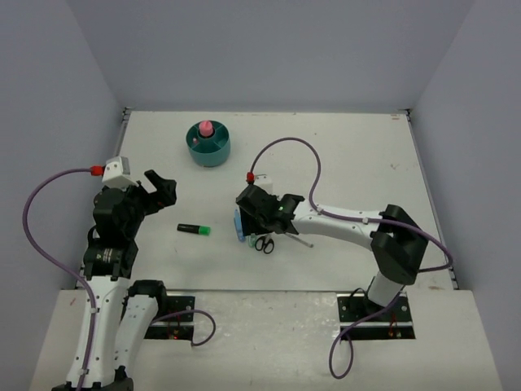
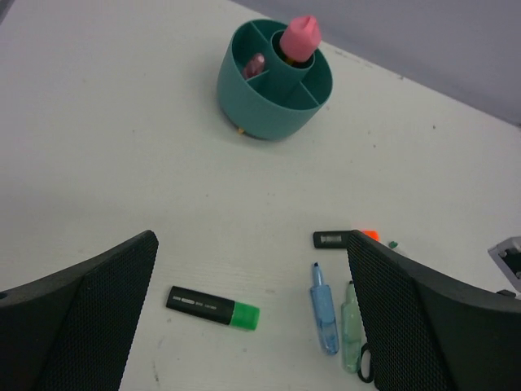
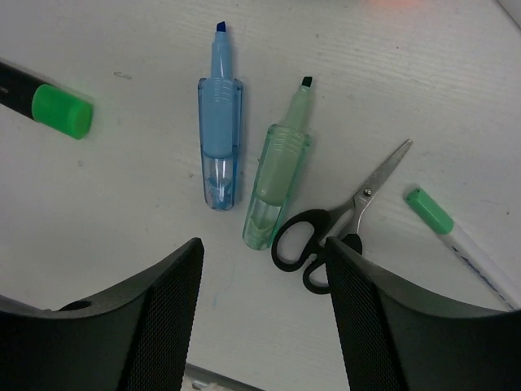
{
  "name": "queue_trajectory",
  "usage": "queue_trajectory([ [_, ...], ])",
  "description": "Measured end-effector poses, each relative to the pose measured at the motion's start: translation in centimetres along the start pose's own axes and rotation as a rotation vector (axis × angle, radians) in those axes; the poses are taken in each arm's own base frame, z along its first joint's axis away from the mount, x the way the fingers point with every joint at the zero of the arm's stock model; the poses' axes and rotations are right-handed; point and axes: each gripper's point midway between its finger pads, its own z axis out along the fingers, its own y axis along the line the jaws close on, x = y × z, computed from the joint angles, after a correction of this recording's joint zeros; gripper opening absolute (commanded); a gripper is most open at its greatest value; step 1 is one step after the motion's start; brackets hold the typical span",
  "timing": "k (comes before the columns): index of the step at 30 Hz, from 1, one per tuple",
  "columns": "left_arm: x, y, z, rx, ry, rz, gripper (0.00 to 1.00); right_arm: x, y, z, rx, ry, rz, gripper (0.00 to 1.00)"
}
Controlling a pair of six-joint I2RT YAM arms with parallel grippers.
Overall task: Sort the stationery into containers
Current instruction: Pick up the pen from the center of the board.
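The teal organiser (image 1: 208,147) stands at the back left with a pink tube (image 1: 206,128) in its centre well. In the left wrist view, the organiser (image 2: 269,102) also holds a pink marker (image 2: 255,65). A green-capped highlighter (image 1: 194,230), a blue marker (image 3: 219,138), a pale-green marker (image 3: 281,171), black-handled scissors (image 3: 326,236) and a white pen with a green cap (image 3: 431,212) lie on the table. My right gripper (image 3: 262,248) is open and empty, just above the markers and scissors. My left gripper (image 2: 252,244) is open and empty, raised left of the highlighter (image 2: 213,305).
An orange-capped highlighter (image 2: 335,239) lies beyond the blue marker (image 2: 323,314), half hidden by my left finger. The right arm (image 1: 342,221) stretches across the table's middle. Grey walls close the table (image 1: 342,155) on three sides.
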Motion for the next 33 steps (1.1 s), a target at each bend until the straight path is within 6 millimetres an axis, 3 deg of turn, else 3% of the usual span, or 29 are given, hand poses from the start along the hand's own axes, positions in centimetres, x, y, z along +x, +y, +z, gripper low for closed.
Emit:
queue_trajectory([
  [11, 1.7, -0.2, 0.5, 0.037, 0.068, 0.033, 1.0, 1.2, 0.6, 4.3, 0.104, 0.076, -0.019, 0.54],
  [22, 1.9, -1.0, 0.4, 0.081, 0.082, 0.035, 1.0, 2.9, -0.7, 6.4, 0.177, 0.123, -0.041, 0.45],
  [30, 2.0, -1.1, 0.4, 0.09, 0.086, 0.036, 1.0, 2.7, -0.3, 6.9, 0.175, 0.121, -0.034, 0.25],
  [33, 2.0, -1.2, 0.4, 0.092, 0.086, 0.036, 1.0, 2.7, -0.3, 6.9, 0.176, 0.119, -0.033, 0.05],
])
